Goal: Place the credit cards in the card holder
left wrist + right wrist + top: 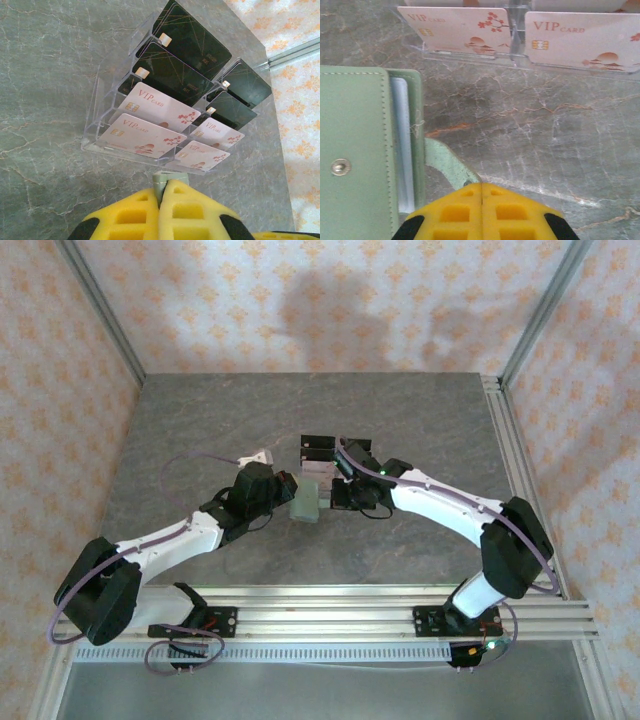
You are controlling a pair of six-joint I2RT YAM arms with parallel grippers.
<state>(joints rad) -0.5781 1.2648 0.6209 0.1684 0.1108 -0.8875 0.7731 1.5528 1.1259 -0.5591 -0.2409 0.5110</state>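
Marble table (200,420): right tool (481,186) pinches card holder (355,150) (its tab).

The soft sage-green leather-like card holder (355,150) runs off the right wrist view's left and bottom edges; its closing tab (445,162) vanishes between the pads of the right gripper (481,186). The clear plastic stand (517,55) and its pale pink cards (460,22) are cropped above. The left gripper (162,184) hides a corner of the card holder.
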